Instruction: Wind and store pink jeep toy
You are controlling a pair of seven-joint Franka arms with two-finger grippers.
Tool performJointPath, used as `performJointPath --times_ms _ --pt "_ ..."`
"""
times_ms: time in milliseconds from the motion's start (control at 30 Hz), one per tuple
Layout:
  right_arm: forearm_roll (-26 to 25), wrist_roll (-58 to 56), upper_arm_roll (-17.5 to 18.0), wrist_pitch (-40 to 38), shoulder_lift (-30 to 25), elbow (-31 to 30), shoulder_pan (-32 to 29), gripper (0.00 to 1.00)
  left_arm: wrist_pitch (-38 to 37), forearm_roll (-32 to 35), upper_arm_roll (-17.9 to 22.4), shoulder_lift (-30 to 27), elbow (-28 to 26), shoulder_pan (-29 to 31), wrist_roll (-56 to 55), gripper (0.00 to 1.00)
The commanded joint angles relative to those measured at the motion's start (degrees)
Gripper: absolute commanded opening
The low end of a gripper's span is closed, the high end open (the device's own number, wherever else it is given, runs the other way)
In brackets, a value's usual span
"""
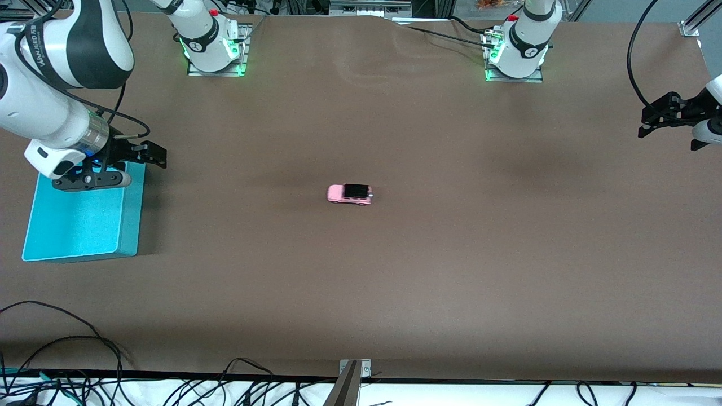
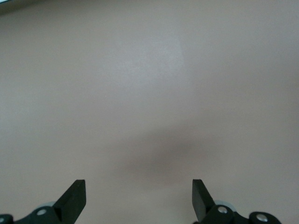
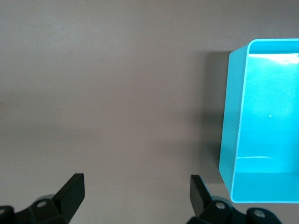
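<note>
- Left wrist view: my left gripper (image 2: 138,198) shows its fingers (image 2: 74,196) spread wide with nothing between them, only bare desk (image 2: 149,84) beneath.
- Right wrist view gives the same picture for the right gripper (image 3: 136,193): fingers (image 3: 72,191) spread, empty, hanging over the desk just beside the bin (image 3: 261,121).
- From the front, the left gripper (image 1: 657,121) hangs over the left arm's end of the desk, well apart from the jeep; I take that arm to be waiting.
- The right gripper (image 1: 149,153) sits over the edge of the bin (image 1: 79,217) at the right arm's end.
- The jeep (image 1: 350,194) stands on its wheels in the middle of the desk, untouched, well apart from both grippers and from the bin.
- Progress, as I judge it: nothing is done yet. The jeep still needs grasping, winding and placing in the bin, whose visible inside is empty.
- Hard to make out: neither wrist view shows the jeep at all, and from the front it is too small for me to find any winding part.
- The right arm covers one end of the bin in the front view, and the left arm is mostly cut off at the picture edge.
</note>
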Motion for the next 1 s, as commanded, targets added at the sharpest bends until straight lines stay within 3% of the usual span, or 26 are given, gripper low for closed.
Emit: performJointPath --times_ms 0,167,333,467,600,967 --pt "1.2 -1.4 -0.1 1.2 -0.7 -1.3 0.1 1.00 0.0 1.2 0.0 0.4 1.2 -0.5 1.0 1.00" --pt "1.0 -6.0 -0.1 2.3 -0.8 -2.7 0.2 1.00 -0.1 0.7 0.0 0.3 1.2 -0.8 1.6 1.00" --pt "1.0 -8.1 0.3 9.3 -1.4 -9.1 0.1 1.00 -0.1 0.8 -1.4 0.2 1.3 -0.9 -0.1 1.00" --pt "1.0 -10.1 2.2 14.3 -1.8 -12.9 0.2 1.00 -0.1 0.2 -1.7 0.1 1.2 -1.0 -14.6 1.00" --pt "0.9 -12.8 3.7 14.9 -1.3 -13.2 0.4 1.00 -0.1 0.8 -4.9 0.0 1.2 -0.8 -22.6 1.00" --pt "1.1 -27.5 8.0 16.5 1.7 -13.1 0.5 1.00 -0.1 0.3 -4.9 0.2 1.2 -0.3 -22.3 1.00"
